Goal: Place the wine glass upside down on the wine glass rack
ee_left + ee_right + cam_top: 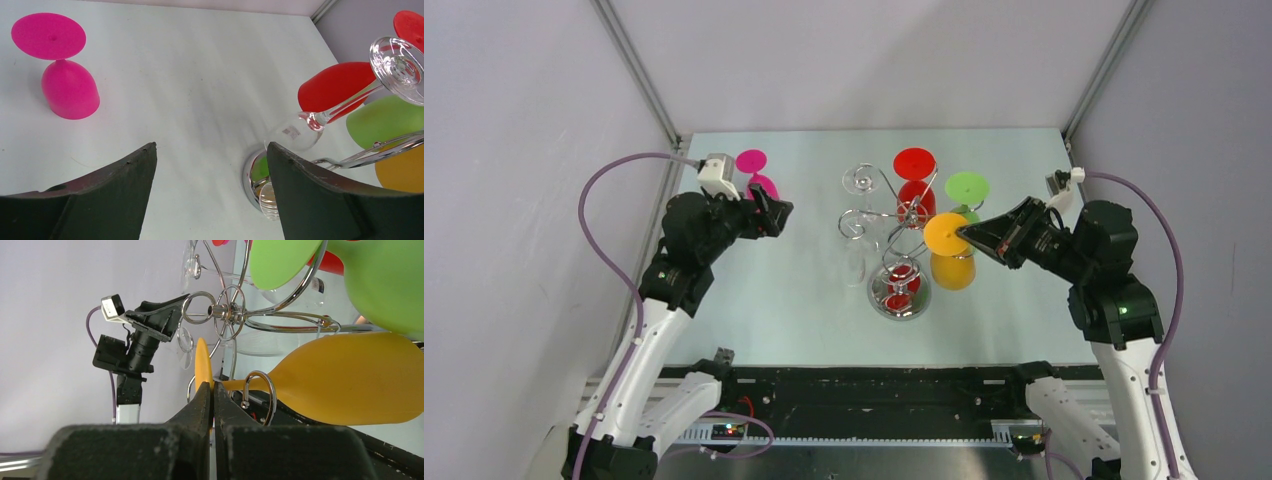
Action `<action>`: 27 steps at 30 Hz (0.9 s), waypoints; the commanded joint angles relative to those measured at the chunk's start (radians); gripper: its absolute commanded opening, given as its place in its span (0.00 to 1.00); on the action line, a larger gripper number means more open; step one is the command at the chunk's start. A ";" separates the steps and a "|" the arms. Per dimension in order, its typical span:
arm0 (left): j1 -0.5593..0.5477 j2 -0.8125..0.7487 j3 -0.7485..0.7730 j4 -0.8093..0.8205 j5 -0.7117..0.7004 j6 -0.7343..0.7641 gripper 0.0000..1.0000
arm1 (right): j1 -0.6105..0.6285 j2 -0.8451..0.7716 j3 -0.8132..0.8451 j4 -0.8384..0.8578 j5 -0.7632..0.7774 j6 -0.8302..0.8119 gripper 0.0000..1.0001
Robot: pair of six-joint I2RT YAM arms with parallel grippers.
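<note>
The chrome wine glass rack (894, 215) stands mid-table on its round mirrored base (900, 295). A yellow wine glass (946, 233) hangs bowl-down on the rack's right side. Its stem runs through a curled rack arm (260, 395). My right gripper (967, 232) is shut on the edge of the yellow glass's foot (203, 365); the bowl (345, 377) lies beyond the ring. A pink wine glass (754, 165) stands upside down on the table at the back left (70, 90). My left gripper (782, 213) hovers open beside it, with nothing between its fingers (211, 146).
A red glass (915, 165) and a green glass (967, 187) hang upside down on other rack arms. Two curled arms (859, 180) at the rack's left hold clear glasses. Grey walls close in the table on three sides.
</note>
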 commanded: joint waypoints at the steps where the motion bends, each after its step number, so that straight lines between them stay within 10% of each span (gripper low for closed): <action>1: -0.001 -0.010 0.000 0.026 -0.013 0.030 0.86 | 0.005 -0.025 0.001 0.003 0.013 -0.013 0.00; 27: 0.000 -0.004 -0.001 0.026 -0.014 0.030 0.86 | -0.067 -0.108 0.001 -0.082 0.133 -0.020 0.00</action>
